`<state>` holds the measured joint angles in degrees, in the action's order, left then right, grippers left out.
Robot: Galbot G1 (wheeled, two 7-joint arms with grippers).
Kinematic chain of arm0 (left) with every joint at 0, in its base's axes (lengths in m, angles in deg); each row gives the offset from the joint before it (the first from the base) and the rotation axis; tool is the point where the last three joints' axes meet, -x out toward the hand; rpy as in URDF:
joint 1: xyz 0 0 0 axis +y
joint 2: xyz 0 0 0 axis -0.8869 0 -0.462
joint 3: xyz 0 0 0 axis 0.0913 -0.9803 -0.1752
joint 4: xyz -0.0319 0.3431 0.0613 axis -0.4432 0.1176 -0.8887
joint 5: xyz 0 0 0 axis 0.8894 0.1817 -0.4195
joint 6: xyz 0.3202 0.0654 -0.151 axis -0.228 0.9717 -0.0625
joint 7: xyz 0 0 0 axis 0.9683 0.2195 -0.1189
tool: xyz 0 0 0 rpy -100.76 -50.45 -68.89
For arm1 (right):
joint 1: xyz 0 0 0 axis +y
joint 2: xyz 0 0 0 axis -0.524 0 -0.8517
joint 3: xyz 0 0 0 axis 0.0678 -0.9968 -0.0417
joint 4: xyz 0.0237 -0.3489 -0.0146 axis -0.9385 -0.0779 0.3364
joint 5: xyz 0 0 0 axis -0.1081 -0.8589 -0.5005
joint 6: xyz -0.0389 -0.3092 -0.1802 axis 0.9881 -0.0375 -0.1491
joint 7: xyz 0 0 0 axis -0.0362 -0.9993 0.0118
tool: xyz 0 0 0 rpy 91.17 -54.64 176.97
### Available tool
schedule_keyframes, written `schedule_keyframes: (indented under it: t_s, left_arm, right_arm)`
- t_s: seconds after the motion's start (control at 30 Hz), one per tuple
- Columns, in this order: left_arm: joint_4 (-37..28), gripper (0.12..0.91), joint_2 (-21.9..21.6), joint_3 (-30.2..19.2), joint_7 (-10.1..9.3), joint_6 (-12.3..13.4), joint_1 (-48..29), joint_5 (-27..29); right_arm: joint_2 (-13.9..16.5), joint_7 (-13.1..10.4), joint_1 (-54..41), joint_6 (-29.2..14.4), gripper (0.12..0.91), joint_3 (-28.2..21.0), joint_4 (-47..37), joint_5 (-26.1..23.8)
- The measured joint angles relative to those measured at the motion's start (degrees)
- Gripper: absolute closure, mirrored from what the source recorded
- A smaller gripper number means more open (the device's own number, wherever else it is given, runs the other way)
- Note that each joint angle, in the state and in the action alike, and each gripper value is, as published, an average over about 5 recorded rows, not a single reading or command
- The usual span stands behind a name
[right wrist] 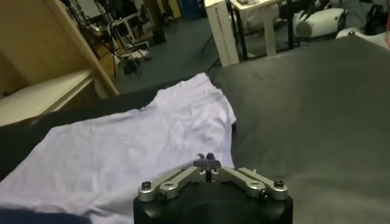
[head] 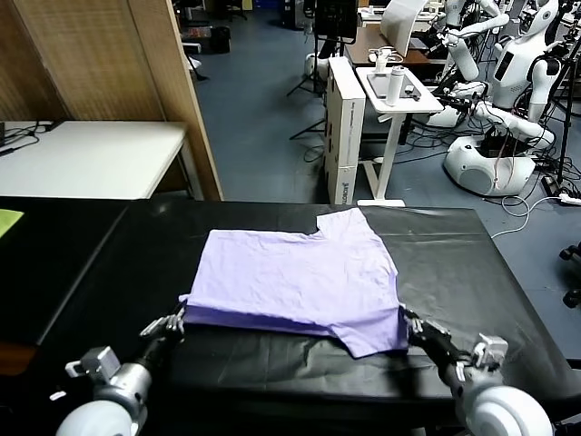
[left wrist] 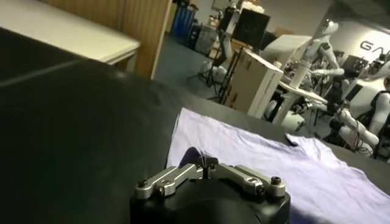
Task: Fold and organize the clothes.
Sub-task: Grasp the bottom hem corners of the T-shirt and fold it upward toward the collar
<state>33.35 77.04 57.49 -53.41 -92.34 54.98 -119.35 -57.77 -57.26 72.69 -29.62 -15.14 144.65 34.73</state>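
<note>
Where the lavender T-shirt [head: 300, 280] lies spread on the black table [head: 472, 263], its near edge is doubled over and both sleeves show. Left gripper [head: 172, 322] has its fingers pinched together on the near left corner; right gripper [head: 416, 327] is clamped on the near right corner. A yellow-green cloth [head: 9, 221] is cut off at far left.
</note>
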Motion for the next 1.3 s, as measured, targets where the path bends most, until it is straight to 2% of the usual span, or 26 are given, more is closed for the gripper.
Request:
schedule_keyframes:
  t_s: [0.43,0.67,0.77,0.83,0.93,1.03,1.13,1.2,1.3]
  left_arm:
    - [-7.3,0.882,-2.2,-2.5,0.57,0.2,-6.3,0.5]
    - [-10.1,0.882,-2.5,-2.8,0.63,0.3,-8.0,0.5]
    - [-10.9,0.882,-2.5,-3.0,0.72,0.2,-8.4,0.5]
    - [-11.2,0.872,-2.5,-3.1,0.91,0.1,-8.7,0.7]
    - [-11.4,0.770,-2.4,-3.0,1.30,0.0,-8.9,1.2]
    - [-11.0,0.590,-2.4,-2.6,1.29,0.0,-8.6,1.4]
    - [-10.2,0.400,-2.4,-2.1,1.05,0.0,-7.9,1.6]
    - [-9.4,0.271,-2.3,-1.7,0.98,0.0,-7.1,1.9]
    - [-8.2,0.153,-2.0,-1.4,1.05,0.0,-5.7,2.8]
  right_arm:
    - [-1.8,-0.4,-3.0,-1.0,0.887,-2.0,-4.1,-1.5]
    - [-1.9,0.7,-3.2,-0.2,0.885,-2.2,-4.7,-1.4]
    - [-1.4,1.8,-2.6,0.2,0.812,-1.5,-3.9,-1.4]
    - [-0.8,2.4,-1.9,0.5,0.695,-1.0,-3.0,-1.4]
    - [0.1,2.8,-0.4,0.9,0.505,-0.1,-1.2,-1.7]
    - [1.3,3.3,2.0,1.2,0.318,1.1,1.1,-2.5]
    - [2.7,3.9,5.2,1.3,0.174,2.8,3.7,-3.2]
    - [3.6,4.1,7.5,1.3,0.137,3.9,5.1,-3.4]
    - [4.6,4.5,10.7,1.3,0.121,5.4,6.8,-3.8]
